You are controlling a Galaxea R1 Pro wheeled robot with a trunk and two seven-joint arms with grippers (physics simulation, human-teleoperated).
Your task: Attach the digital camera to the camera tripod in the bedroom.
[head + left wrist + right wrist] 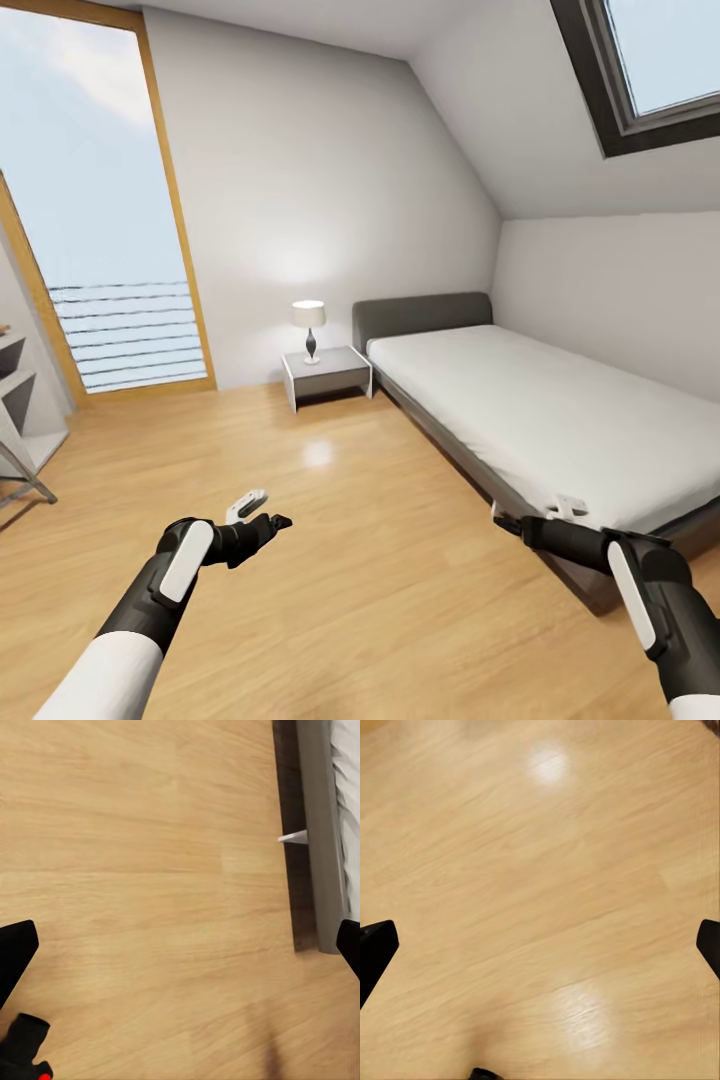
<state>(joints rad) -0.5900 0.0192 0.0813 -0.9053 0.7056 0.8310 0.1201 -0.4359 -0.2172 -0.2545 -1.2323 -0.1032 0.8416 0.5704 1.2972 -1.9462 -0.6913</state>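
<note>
Overall setting: bedroom with pale grey walls, a sloped ceiling and a light wood plank floor (350, 560).
Bed: grey frame with a white mattress (540, 420), set along the right wall, its dark headboard against the far wall.
Nightstand: small grey-and-white bench (326, 375) just beside the head of the bed, carrying a lit lamp (308, 328) with a white shade.
Door: tall glazed opening with an oak frame (185, 260) at the left, frosted stripes across its lower part.
Skylight: dark-framed window (640, 70) in the sloped ceiling, upper right.
Shelving: grey unit (25, 410) at the far left edge, only partly visible.
Left pincer (262, 510): held low over the bare floor, jaws wide apart and holding nothing; in the left wrist view its dark fingertips (15, 956) sit at opposite edges, with the bed frame (319, 832) beyond.
Right pincer (535, 515): held near the foot-end edge of the bed, jaws wide apart and holding nothing; the right wrist view looks down on floor planks (540, 900).
Camera and tripod: cannot be located in these views.
</note>
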